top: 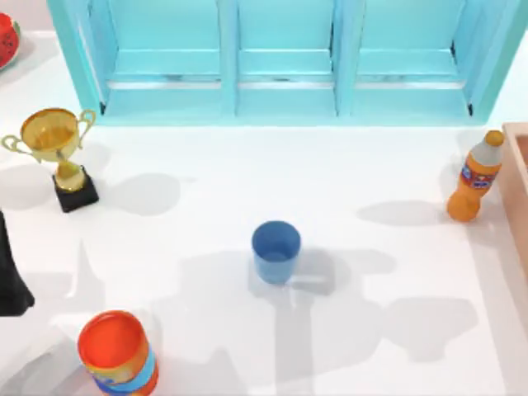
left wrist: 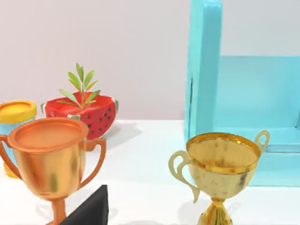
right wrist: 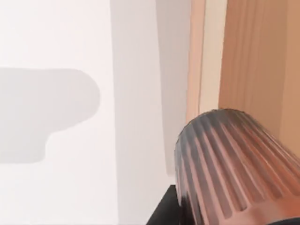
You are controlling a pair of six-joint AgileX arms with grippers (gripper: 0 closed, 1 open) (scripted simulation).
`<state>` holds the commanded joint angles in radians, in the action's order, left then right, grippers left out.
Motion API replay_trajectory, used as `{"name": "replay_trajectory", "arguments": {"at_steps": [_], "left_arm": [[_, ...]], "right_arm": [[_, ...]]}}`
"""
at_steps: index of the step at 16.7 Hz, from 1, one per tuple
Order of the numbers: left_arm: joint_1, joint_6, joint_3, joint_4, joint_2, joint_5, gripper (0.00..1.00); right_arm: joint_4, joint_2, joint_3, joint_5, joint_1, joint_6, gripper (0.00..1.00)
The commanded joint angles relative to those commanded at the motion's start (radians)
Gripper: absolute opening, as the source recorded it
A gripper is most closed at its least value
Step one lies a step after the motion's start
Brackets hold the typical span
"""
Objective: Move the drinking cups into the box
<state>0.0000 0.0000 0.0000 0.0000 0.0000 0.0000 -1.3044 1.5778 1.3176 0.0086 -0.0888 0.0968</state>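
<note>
One brown cup (right wrist: 234, 168) hangs against the right gripper, beside the box (right wrist: 253, 56).

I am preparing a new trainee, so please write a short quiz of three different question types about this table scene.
1. True or false: the blue cup lies tipped over.
2. What stands nearest the box in the top view? A) gold trophy B) orange bottle C) orange-red can
3. Fill in: in the right wrist view, the ribbed brown cup is beside the box's ____.

Key: 1 false; 2 B, the orange bottle; 3 wall.
</note>
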Motion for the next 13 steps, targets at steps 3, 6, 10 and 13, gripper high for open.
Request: {"name": "replay_trajectory", "arguments": {"at_steps": [3,6,10,13], "left_arm": [[0.0,0.0,0.0,0.0,0.0,0.0,1.0],[0.0,0.0,0.0,0.0,0.0,0.0,1.0],[0.0,0.0,0.0,0.0,0.0,0.0,1.0],[0.0,0.0,0.0,0.0,0.0,0.0,1.0]], "right_arm": [[-0.013,-0.022,-0.004,0.003,0.059,-0.059,0.0],[-0.026,-0.045,-0.008,0.005,0.118,-0.117,0.0],[-0.043,-0.074,-0.013,0.008,0.197,-0.194,0.0],[-0.057,-0.095,-0.018,0.009,0.257,-0.252,0.0]]}}
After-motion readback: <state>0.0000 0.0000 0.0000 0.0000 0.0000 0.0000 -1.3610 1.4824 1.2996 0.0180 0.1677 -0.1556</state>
